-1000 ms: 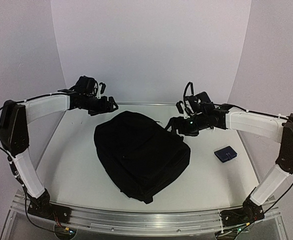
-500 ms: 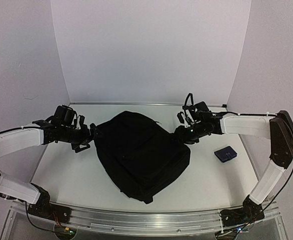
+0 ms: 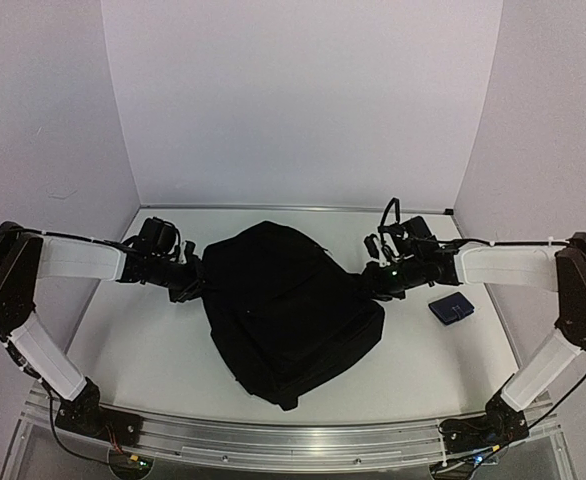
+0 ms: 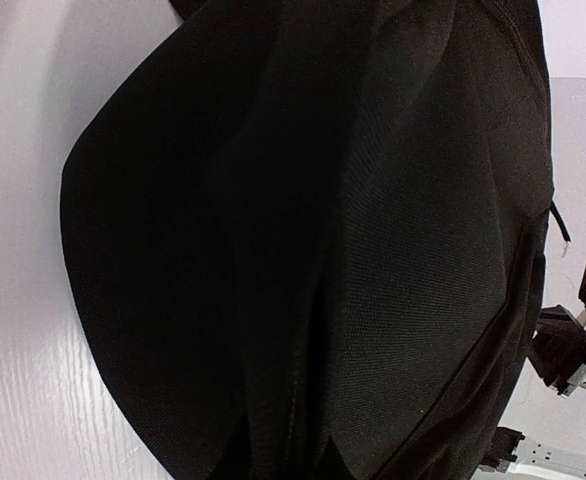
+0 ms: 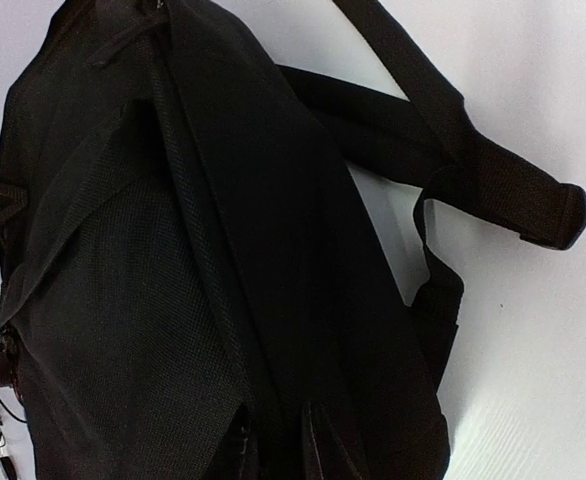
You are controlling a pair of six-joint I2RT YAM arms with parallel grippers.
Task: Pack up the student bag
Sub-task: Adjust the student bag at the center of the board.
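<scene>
One student bag [image 3: 288, 315], one blue pouch [image 3: 452, 308]

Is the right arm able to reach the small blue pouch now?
Probably yes: the pouch lies uncovered beside that arm, with nothing between it and the right tool, now at the bag's edge.

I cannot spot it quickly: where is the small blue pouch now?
In the top view, the blue pouch lies on the right side of the table, a little to the right of the black bag.

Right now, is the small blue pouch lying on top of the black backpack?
No, the blue pouch lies on the table to the right of the backpack, apart from it.
</scene>
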